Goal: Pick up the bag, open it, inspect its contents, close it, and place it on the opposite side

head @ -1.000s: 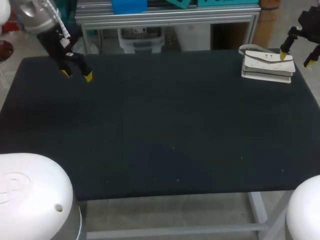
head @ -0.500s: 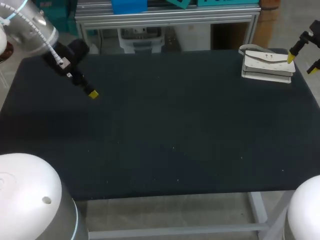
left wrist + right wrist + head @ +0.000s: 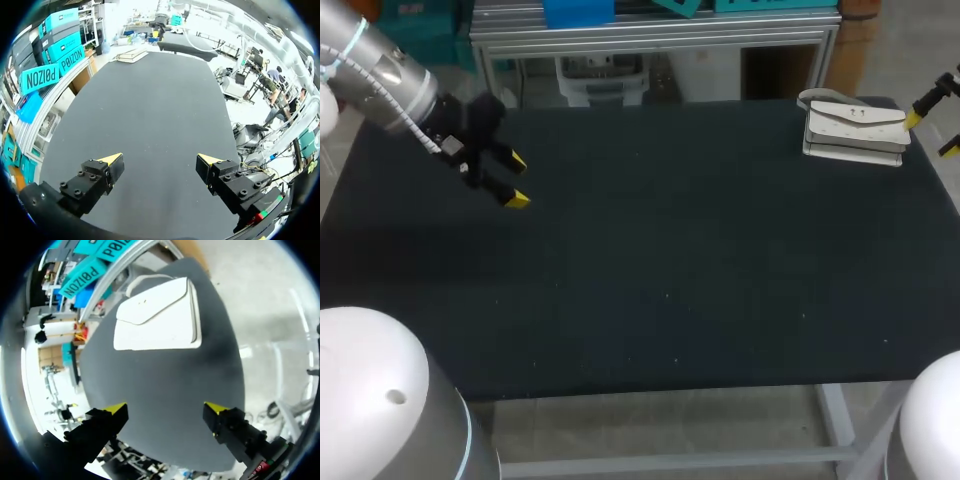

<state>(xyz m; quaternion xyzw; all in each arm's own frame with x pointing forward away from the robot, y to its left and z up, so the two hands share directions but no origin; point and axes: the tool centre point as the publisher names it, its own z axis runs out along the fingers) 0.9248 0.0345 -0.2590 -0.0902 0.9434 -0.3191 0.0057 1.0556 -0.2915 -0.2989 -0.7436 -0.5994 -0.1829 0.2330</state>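
White bag [image 3: 853, 128] — far-right table [image 3: 650, 280] corner

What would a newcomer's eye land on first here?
The white bag, lying flat with its flap shut at the far right corner of the dark table. The right tool hangs open by that corner with the bag ahead of it, not gripped. The left tool is open and empty over the table's far left.
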